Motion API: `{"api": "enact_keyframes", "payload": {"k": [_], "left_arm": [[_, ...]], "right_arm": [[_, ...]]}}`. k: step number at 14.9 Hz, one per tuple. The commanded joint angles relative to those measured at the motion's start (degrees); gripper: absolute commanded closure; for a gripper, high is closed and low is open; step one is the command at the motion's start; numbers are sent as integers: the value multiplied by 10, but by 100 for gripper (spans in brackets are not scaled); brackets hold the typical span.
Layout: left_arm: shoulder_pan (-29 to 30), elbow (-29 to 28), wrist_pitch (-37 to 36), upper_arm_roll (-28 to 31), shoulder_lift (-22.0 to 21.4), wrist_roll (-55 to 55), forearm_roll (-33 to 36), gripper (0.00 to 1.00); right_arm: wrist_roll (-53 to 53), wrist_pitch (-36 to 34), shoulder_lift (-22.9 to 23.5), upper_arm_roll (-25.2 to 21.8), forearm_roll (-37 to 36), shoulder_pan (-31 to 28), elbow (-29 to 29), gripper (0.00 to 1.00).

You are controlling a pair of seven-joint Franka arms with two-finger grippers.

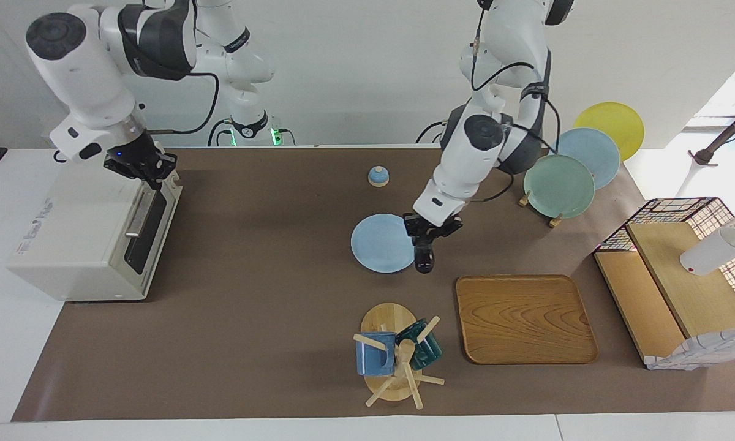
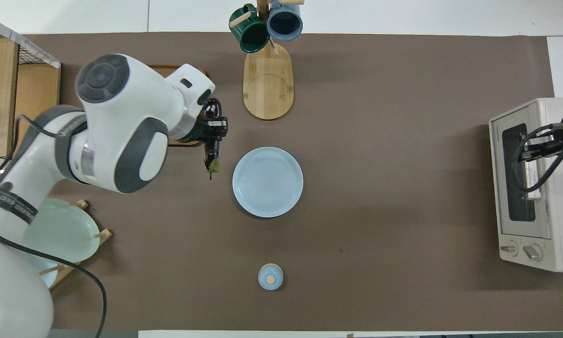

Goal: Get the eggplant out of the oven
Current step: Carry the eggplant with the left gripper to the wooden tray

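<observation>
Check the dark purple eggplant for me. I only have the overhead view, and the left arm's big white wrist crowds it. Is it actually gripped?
Observer: Yes. In the facing view the slender dark purple eggplant lies roughly level in the left arm's jaws, which are shut around its middle.
Operator: And the right arm? I only see cables at my frame edge.
Observer: Its jaws hover just above the top front edge of the boxy off-white toaster oven.
</observation>
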Motion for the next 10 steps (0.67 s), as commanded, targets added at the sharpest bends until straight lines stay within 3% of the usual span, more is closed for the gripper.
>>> {"api": "enact_keyframes", "payload": {"k": [1, 5, 7, 10], "left_arm": [[68, 21, -12, -5, 22, 53, -3, 100], [140, 39, -9, -3, 50, 145, 10, 100], [161, 78, -12, -3, 96, 159, 28, 100], [162, 126, 16, -3, 171, 158, 38, 100]], "right_arm": [[-10, -18, 4, 5, 21, -3, 14, 0], [-9, -23, -9, 7, 12, 15, 8, 0], [-8, -23, -13, 5, 6, 29, 5, 0], [-8, -22, -19, -52, -15, 93, 6, 0]]}}
